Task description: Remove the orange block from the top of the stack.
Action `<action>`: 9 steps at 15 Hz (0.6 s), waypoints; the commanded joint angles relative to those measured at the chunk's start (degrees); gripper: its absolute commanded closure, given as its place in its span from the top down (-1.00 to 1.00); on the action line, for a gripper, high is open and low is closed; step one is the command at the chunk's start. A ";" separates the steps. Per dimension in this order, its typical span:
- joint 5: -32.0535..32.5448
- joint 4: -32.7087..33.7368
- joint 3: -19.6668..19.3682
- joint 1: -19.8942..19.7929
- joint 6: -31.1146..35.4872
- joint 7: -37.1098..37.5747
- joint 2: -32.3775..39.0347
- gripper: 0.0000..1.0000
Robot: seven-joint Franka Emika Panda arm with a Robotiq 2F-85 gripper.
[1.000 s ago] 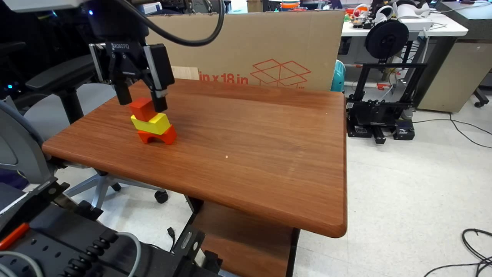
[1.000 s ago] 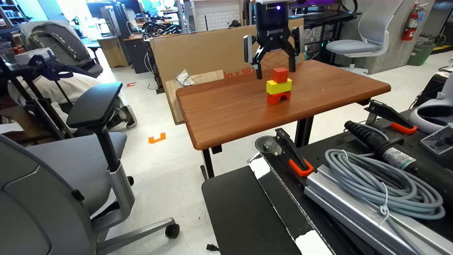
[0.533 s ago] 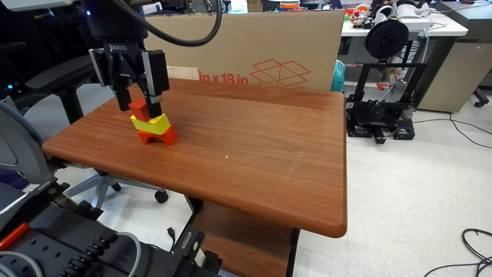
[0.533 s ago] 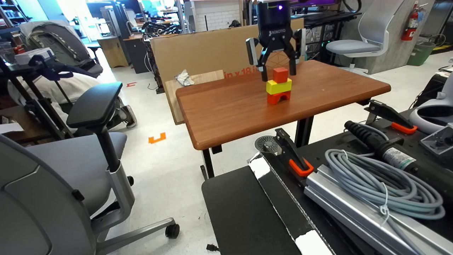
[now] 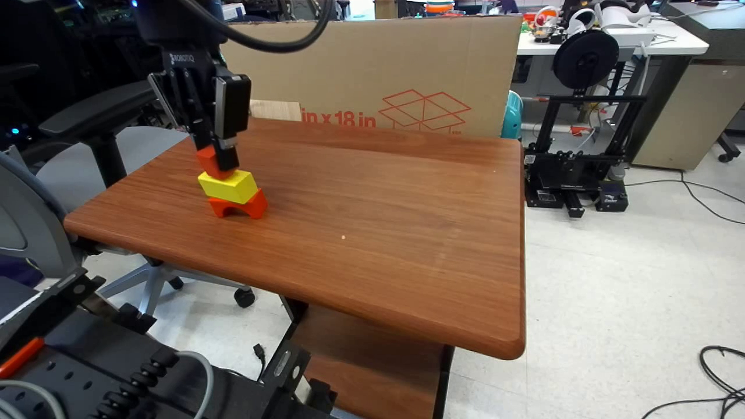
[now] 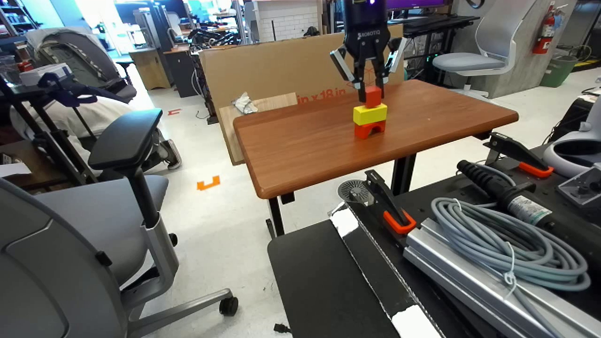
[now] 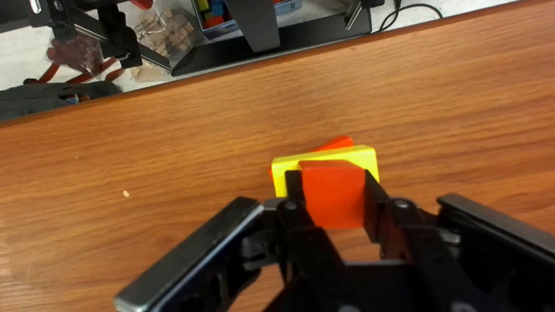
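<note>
The orange block [image 7: 333, 199], a small red-orange cube, is pinched between both black fingers of my gripper [image 7: 332, 184] in the wrist view. An exterior view shows this orange block [image 6: 373, 97] at the top of the stack, over the flat yellow block [image 6: 370, 115]. Under the yellow one is an orange arch-shaped block [image 6: 369, 130] resting on the table. From another angle the held cube looks slightly tilted above the yellow block [image 5: 230, 187]; whether its underside still touches there I cannot tell. My gripper [image 5: 215, 156] reaches down from above.
The brown wooden table [image 5: 378, 233] carries the stack near one end. A large cardboard sheet [image 5: 407, 64] stands along its far side. A black cart [image 6: 319, 272] with clamps and coiled cable [image 6: 507, 249] is in front. A grey chair [image 6: 108, 225] stands to one side.
My gripper is around the top cube and its fingers have shut on it. The cube has risen or tilted slightly; the yellow and arch blocks have kept their places.
</note>
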State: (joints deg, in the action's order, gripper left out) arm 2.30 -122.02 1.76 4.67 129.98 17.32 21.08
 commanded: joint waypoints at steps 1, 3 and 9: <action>-0.52 0.10 -1.31 0.47 -1.61 2.14 -2.43 -0.83; -0.59 1.83 -1.80 -0.20 -3.25 1.38 -2.18 -0.83; 2.83 8.76 -4.54 -2.96 -3.68 -5.52 2.65 -0.83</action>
State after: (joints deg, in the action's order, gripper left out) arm 3.30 -118.10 -1.65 3.10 128.05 16.26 20.27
